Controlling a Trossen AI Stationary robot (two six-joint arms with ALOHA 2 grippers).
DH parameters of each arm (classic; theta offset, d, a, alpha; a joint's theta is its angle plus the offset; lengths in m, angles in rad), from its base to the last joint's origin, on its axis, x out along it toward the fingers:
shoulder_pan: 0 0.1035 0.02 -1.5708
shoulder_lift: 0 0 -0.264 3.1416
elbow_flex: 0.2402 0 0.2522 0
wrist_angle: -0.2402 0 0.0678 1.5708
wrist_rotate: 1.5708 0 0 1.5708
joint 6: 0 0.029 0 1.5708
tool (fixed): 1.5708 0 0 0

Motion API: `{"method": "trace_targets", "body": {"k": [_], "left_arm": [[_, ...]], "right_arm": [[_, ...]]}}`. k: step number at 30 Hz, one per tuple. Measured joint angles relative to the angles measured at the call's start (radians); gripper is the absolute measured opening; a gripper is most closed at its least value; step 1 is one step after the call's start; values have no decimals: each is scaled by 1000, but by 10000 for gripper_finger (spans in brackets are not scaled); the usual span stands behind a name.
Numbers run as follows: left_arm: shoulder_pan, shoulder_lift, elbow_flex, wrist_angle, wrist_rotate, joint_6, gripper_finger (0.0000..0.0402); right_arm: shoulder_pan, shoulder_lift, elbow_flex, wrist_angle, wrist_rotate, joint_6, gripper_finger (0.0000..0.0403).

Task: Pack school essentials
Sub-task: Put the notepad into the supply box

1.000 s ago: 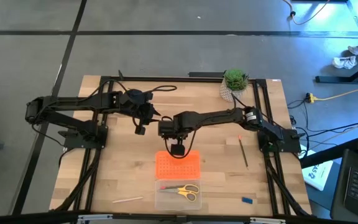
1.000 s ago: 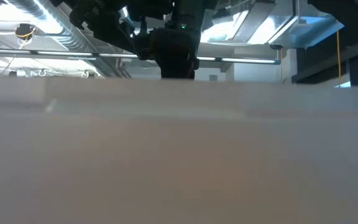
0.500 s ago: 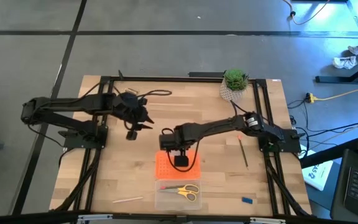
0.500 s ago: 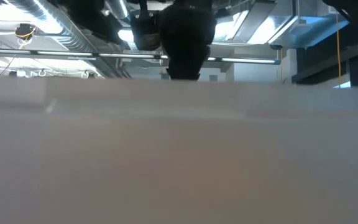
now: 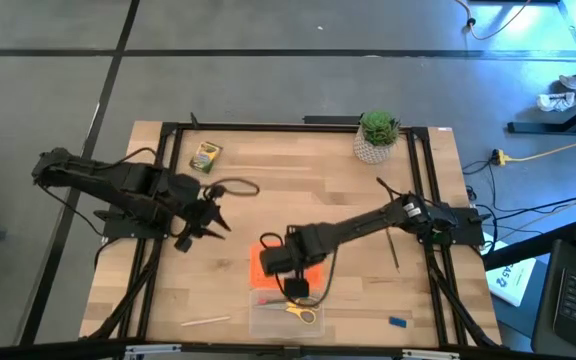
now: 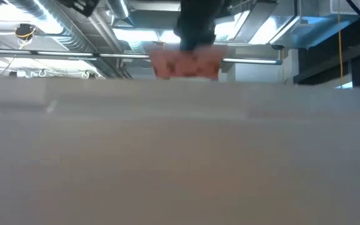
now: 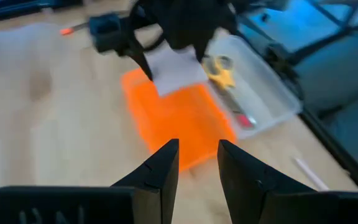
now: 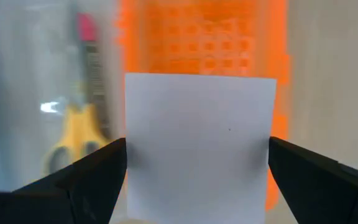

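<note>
On the left, the left gripper [image 5: 200, 229] has drawn back toward its own side, jaws nearly closed on nothing, uncovering the green-and-yellow crayon box [image 5: 206, 156]. The right gripper [image 5: 298, 287] has advanced over the clear plastic case with its orange lid [image 5: 286, 262]. Both wrist views show its wide-spread jaws clamping the pale square pad [image 8: 199, 146] above the orange lid, beside the yellow-handled scissors [image 8: 72, 142] in the case, so packing looks near.

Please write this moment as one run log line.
right end effector: holds pale pad over orange lid | left end effector: empty, nearly shut, aside | in case: scissors
</note>
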Motion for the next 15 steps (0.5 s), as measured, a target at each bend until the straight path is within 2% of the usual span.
{"method": "trace_targets", "body": {"k": [7, 12, 15], "left_arm": [[-157, 6, 0, 41, -32, -1, 104], [-224, 6, 0, 57, -80, -1, 104], [-253, 11, 0, 86, -93, 10, 104]], "right_arm": [[107, 0, 6, 0, -24, 153, 373], [184, 0, 7, 36, -24, 228, 373], [220, 0, -2, 57, 12, 253, 373]]}}
